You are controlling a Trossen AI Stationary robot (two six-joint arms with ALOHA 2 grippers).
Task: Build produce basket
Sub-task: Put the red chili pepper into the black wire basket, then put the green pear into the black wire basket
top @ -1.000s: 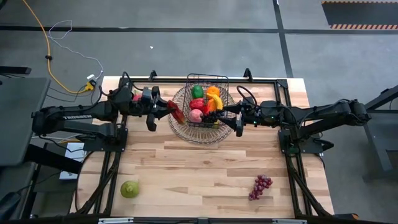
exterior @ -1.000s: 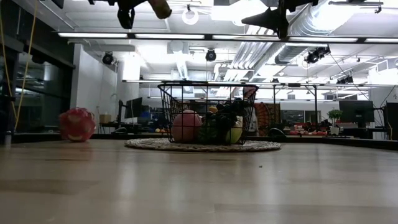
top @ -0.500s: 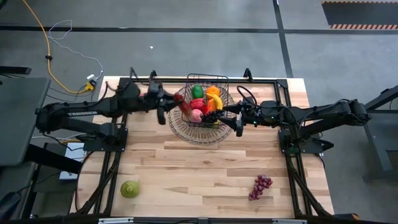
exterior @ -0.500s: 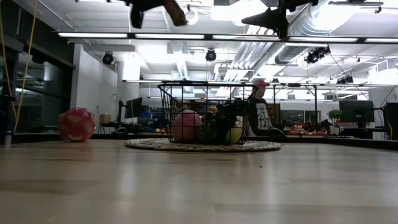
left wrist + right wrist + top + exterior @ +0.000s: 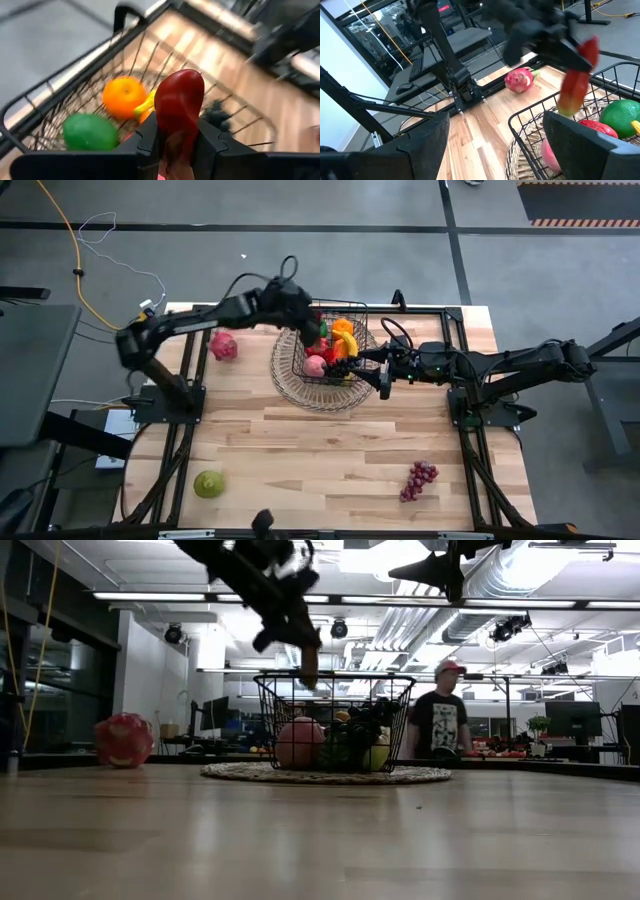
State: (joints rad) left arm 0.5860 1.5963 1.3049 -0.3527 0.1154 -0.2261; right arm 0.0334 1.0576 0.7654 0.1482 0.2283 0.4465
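Red pepper poised over the basket

Your left gripper [image 5: 175,145] is clenched on the red pepper [image 5: 179,107], held above the basket's [image 5: 352,307] left rim. Carry it fully inside the wires before letting go, lowering onto the fruit pile. Your right gripper [image 5: 382,376], fingers spread and empty, waits at the basket's right side.

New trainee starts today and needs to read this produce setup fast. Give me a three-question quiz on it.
1. True or false: the left pincer is shut on the red pepper above the basket.
2. Which lies nearest the table's front edge? A) green fruit B) dragon fruit C) orange
3. Fill in: the basket stands on a round woven ____.

Key: 1 true; 2 A; 3 tray.
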